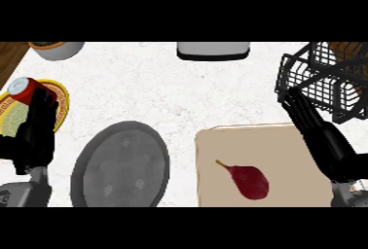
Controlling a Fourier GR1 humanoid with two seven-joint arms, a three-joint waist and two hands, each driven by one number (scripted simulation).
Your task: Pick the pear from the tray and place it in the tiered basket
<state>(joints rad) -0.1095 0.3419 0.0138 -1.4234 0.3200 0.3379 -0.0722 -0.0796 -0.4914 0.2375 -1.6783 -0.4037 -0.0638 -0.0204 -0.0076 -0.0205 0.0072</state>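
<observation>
**Pear untouched on tray, right hand not yet down**

Red pear [249, 182] lying on its side on beige tray [215, 146], stem toward upper left, body toward lower right. Nothing touching it. Right hand [310, 121] above tray's right edge, fingers straight and together, holding nothing, tips near lower left corner of black wire tiered basket [323, 80]. Left hand [37, 127] resting at left edge, fingers up and relaxed, empty, over a yellow-rimmed plate [61, 99] w/ red can [26, 90] just beside fingertips.

Step in hand, as judged: reach and grasp. Worth bringing right hand back down and left, to the pear's fat end, not the stem. Fingers and thumb across the short axis, so fruit can't roll out. Straight lift before swinging right, to get over the basket's wall. Basket close by, so short carry; main risk probably snagging fingers on wire.

Other items: grey oval plate [120, 165] left of tray on white tabletop [179, 92], bowl [57, 48] at top left, white-and-dark object [213, 50] at top centre, possibly an appliance, hard to tell.

Writing: none legible. Can's label too small to read; plate's rim pattern unclear.
</observation>
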